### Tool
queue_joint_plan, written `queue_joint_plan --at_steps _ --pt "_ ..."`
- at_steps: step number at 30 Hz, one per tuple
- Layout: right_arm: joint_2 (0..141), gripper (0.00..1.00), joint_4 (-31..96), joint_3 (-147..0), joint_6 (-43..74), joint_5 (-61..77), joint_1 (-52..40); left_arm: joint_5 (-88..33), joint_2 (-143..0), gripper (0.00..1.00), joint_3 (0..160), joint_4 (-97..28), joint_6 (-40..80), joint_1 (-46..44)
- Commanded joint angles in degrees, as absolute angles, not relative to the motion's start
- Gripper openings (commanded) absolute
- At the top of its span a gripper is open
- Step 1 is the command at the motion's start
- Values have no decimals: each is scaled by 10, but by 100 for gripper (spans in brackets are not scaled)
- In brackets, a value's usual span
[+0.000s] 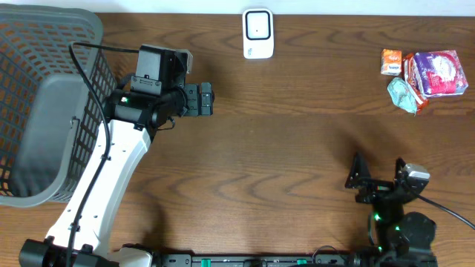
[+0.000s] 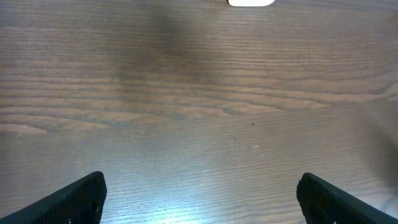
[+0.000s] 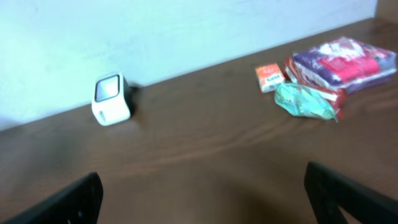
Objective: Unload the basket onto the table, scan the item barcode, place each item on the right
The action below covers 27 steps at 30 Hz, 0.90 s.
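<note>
The basket stands at the far left of the surface. The scanner sits at the far edge, near the middle. At the far right three items lie together: the box on the left, the packet just right of it, and the pouch in front of both, against the packet. The left claw hangs just right of the basket, in front and left of the scanner. The right claw is near the front right, well before the three items.

Overhead top-down, right wrist low, both showing scanner
</note>
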<state>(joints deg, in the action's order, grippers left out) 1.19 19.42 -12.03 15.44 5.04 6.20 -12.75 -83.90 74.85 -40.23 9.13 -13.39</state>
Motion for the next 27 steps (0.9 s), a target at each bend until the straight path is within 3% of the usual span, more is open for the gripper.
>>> queue_joint_plan --at_steps 1,4,27 --pt "6 99 103 -55 186 71 67 -124 -839 98 751 -403 88 -132" --pt "4 99 20 -6 186 81 67 -124 -839 98 751 -403 88 -132" --pt "3 99 36 -3 -29 78 20 -124 -839 98 751 -403 88 -132"
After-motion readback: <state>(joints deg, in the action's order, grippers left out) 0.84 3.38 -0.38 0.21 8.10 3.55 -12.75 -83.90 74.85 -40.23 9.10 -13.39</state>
